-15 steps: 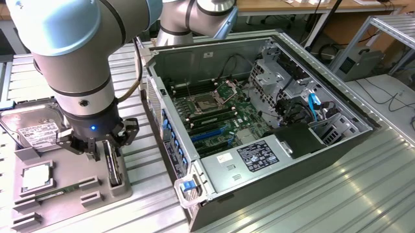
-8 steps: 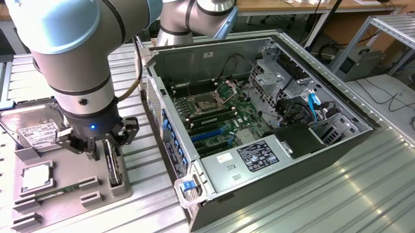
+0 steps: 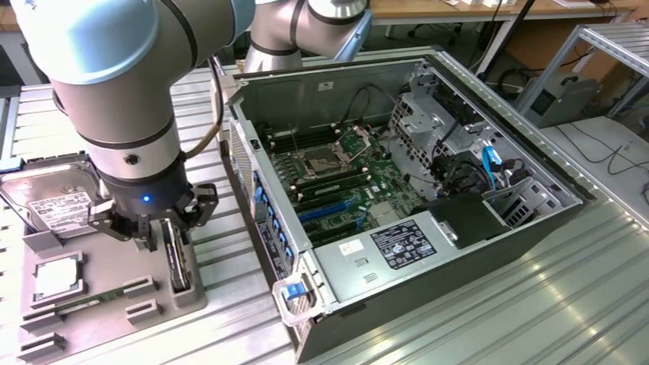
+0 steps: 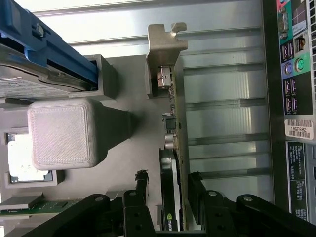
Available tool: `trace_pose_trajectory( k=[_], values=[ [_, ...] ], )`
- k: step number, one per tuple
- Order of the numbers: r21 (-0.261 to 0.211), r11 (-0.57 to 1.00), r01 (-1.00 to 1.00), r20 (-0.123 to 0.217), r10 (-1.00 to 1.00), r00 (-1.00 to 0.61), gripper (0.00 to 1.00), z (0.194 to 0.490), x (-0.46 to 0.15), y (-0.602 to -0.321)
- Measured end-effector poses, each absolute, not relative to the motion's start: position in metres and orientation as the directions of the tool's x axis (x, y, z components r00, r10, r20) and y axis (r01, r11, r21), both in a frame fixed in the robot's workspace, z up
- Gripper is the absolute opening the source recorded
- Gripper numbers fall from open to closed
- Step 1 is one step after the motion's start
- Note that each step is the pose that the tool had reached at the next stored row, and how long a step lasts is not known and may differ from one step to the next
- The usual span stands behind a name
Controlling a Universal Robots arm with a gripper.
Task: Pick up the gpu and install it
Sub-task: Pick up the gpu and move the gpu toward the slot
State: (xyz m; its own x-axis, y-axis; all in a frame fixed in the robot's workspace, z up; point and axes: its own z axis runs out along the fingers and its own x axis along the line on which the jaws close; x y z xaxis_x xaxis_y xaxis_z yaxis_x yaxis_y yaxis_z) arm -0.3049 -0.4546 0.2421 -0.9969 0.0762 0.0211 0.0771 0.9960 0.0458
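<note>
The gpu [image 4: 174, 148] stands on its long edge in a slot of the grey tray [image 3: 112, 266], its silver end bracket [image 4: 166, 44] pointing away from the wrist. In the exterior view the gpu [image 3: 181, 268] is a thin dark card at the tray's edge nearest the computer. My gripper [image 3: 167, 242] is lowered over it. In the wrist view the gripper [image 4: 168, 181] is open with one black finger [image 4: 142, 183] on each side of the card. A small gap shows on one side, and the other finger sits close to the board.
On the tray also lie a hard drive [image 3: 56, 204], a processor [image 3: 56, 277] and a green memory stick [image 3: 87, 303]. A grey printed block [image 4: 61, 132] stands beside the card. The open computer case [image 3: 406, 205], motherboard [image 3: 335, 179] exposed, lies to the exterior view's right.
</note>
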Motion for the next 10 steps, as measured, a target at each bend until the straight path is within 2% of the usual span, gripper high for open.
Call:
trace_pose_trajectory(
  k=[10],
  values=[
    [0.046, 0.996, 0.077, 0.021, 0.076, -0.997, 0.45, 0.2421, -0.3032, -0.4565]
  ],
)
